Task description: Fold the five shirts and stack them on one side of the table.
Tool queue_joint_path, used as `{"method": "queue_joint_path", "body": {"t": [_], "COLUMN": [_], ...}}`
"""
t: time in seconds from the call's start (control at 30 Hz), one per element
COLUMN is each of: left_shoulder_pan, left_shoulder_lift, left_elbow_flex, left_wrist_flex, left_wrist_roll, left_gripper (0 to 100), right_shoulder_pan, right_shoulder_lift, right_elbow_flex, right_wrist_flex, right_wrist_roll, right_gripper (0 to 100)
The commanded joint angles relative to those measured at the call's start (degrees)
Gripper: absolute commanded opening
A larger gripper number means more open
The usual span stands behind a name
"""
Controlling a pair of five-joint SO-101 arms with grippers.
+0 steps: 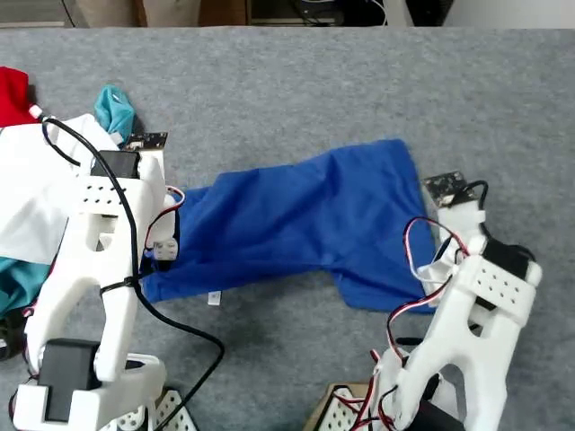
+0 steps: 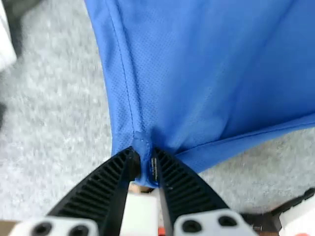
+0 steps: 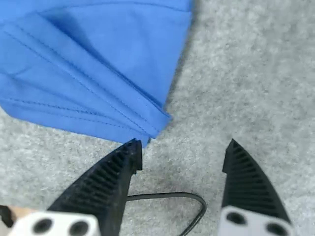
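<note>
Black-fingered left end effector (image 2: 144, 166) pinches a hem corner of the blue mesh-fabric shirt (image 1: 305, 224), which lies spread across the middle of the grey felt-covered desk (image 1: 296, 81). At the shirt's opposite folded edge, the right end effector (image 3: 182, 152) hovers spread wide. Beside the left arm lie heaped white, teal and red shirts (image 1: 31, 197).

From overhead: looking down over the whole bench (image 1: 269, 90). From each wrist: close, facing down past the left fingers (image 2: 115, 182) and right fingers (image 3: 106, 184). Shared by all three: blue shirt (image 1: 296, 224), at the fingertips.
</note>
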Motion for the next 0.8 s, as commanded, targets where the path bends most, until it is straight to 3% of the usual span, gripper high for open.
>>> {"method": "queue_joint_path", "body": {"t": [0.0, 0.13, 0.23, 0.37, 0.4, 0.53, 0.67, 0.77], "left_shoulder_pan": [-0.1, -1.1, -2.5, -8.1, -9.1, -9.0, -7.1, -5.2], "left_shoulder_lift": [-2.2, -2.2, -2.2, -1.7, -1.5, 1.5, 8.1, 14.7], "left_elbow_flex": [-3.5, -3.1, -4.0, -12.3, -15.1, -18.8, -15.9, -14.9], "left_wrist_flex": [3.4, 3.9, 3.9, 3.5, 3.2, -5.1, -11.5, -15.1], "left_wrist_roll": [0.0, 2.8, 2.8, 3.0, 3.2, 3.3, 8.4, 9.7], "left_gripper": [17, 30, 34, 28, 26, 16, 4, 2], "right_shoulder_pan": [-3.3, -7.8, -10.6, -14.1, -15.2, -20.0, -24.7, -25.9], "right_shoulder_lift": [-2.0, -2.0, -1.6, -1.5, -1.5, -0.1, 7.2, 16.0], "right_elbow_flex": [-7.9, -16.0, -21.1, -24.9, -24.9, -23.0, -21.7, -23.3], "right_wrist_flex": [4.9, 9.2, 9.6, 5.5, 3.3, -7.1, -17.1, -23.5], "right_wrist_roll": [-3.3, -8.1, -13.1, -19.4, -20.7, -25.7, -29.5, -32.4], "right_gripper": [27.7, 27.7, 22.9, 1.7, 0.3, 1.1, 0.5, 0.5]}}
